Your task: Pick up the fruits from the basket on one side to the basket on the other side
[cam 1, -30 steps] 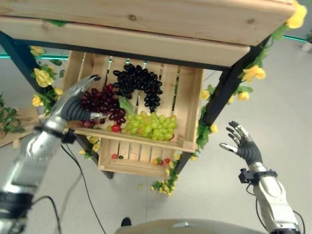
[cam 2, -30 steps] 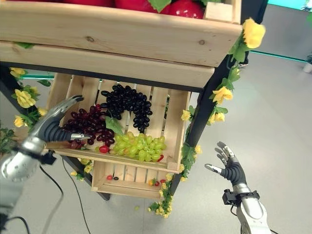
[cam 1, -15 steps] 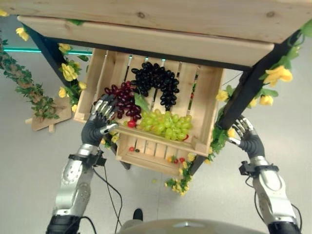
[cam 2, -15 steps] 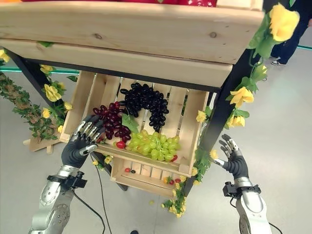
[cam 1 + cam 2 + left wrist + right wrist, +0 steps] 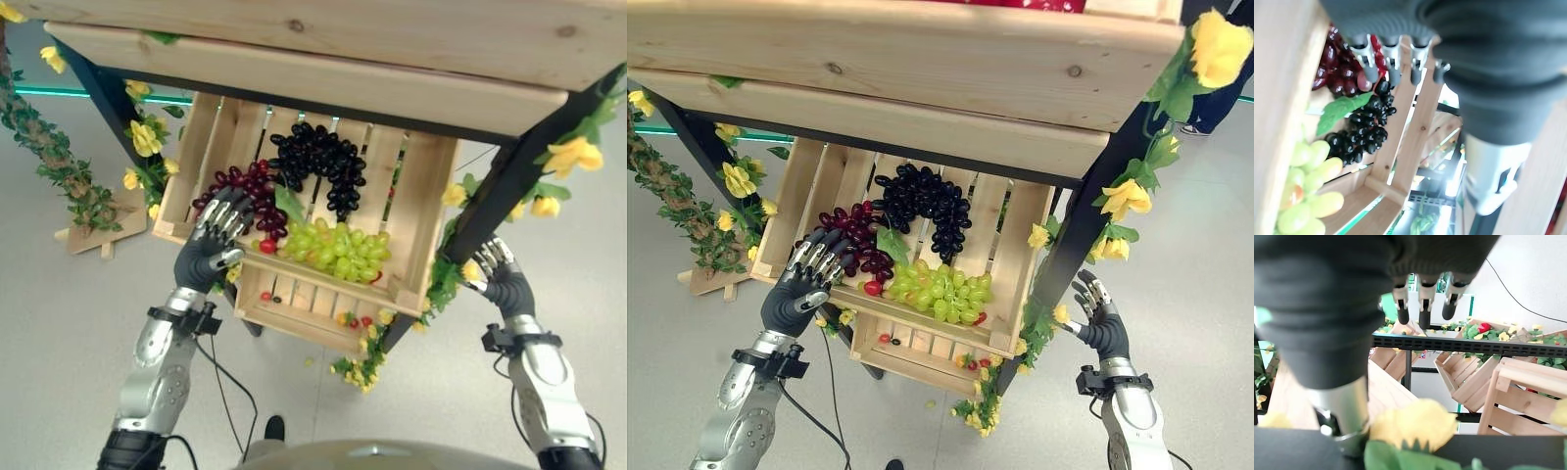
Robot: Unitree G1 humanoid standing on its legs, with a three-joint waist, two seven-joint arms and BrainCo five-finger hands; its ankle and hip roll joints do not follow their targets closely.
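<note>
The left hand reaches into the wooden crate, fingers relaxed and holding nothing, tips just at the red grapes. It should probably curl around the whole bunch, not loose berries. The right hand waits open.

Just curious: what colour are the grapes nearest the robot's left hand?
Dark red grapes, clearest in the left eye view.

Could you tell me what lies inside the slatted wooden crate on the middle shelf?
The slatted wooden crate holds dark red grapes, black grapes and green grapes. The left hand covers its front left corner.
</note>
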